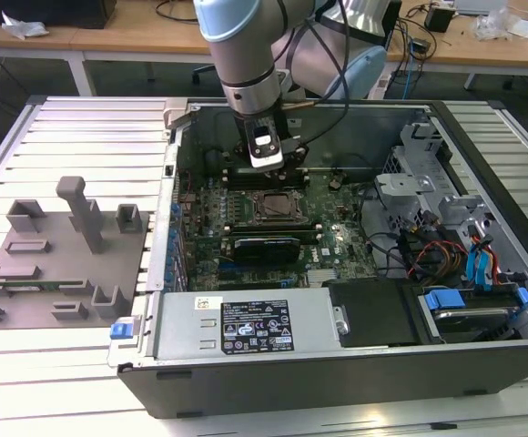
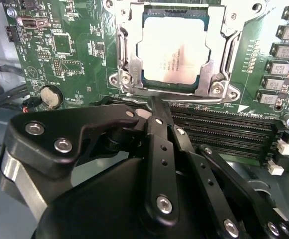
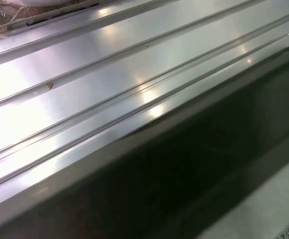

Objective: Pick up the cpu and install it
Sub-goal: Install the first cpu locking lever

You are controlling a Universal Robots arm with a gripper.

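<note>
In the second wrist view the gripper (image 2: 157, 107) linkage blocks the fingertips, so their spacing can't be judged; the memory slots (image 2: 224, 130) run under it and out of sight; the cpu (image 2: 175, 47) is in full view in its socket; in the exterior view the socket (image 1: 278, 206) contents are too small to tell.

The exterior view looks down from high in front onto the open computer case (image 1: 337, 273). My second wrist view, close above my jaws, shares its motherboard (image 2: 74, 55). My first wrist view skims the ribbed counter (image 3: 109, 64).
</note>
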